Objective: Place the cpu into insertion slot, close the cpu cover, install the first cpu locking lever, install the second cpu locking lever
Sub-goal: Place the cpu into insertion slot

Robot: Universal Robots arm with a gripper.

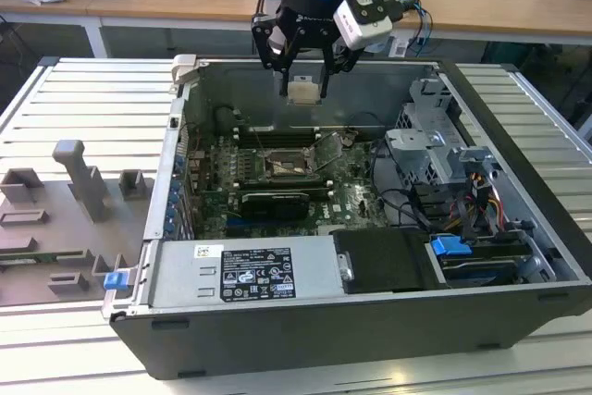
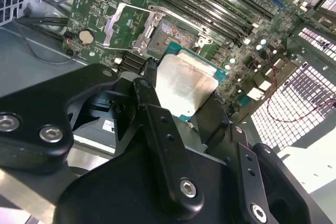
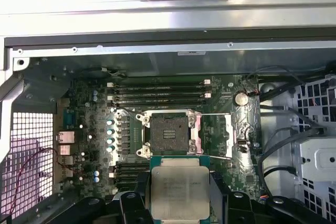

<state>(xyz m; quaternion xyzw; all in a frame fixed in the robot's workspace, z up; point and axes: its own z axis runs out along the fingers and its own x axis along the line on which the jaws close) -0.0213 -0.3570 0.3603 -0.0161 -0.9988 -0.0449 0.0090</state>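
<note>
Gripper (image 1: pixel 303 83) pinching cpu (image 1: pixel 303 92) by opposite edges, held in air above open computer case (image 1: pixel 324 335), metal top facing first wrist view. Insertion slot (image 3: pixel 169 132) bare on green motherboard (image 3: pixel 84 129) below, well apart from chip. Cpu cover (image 3: pixel 216 135) flipped open beside slot, toward coin cell (image 3: pixel 240 98).
</note>
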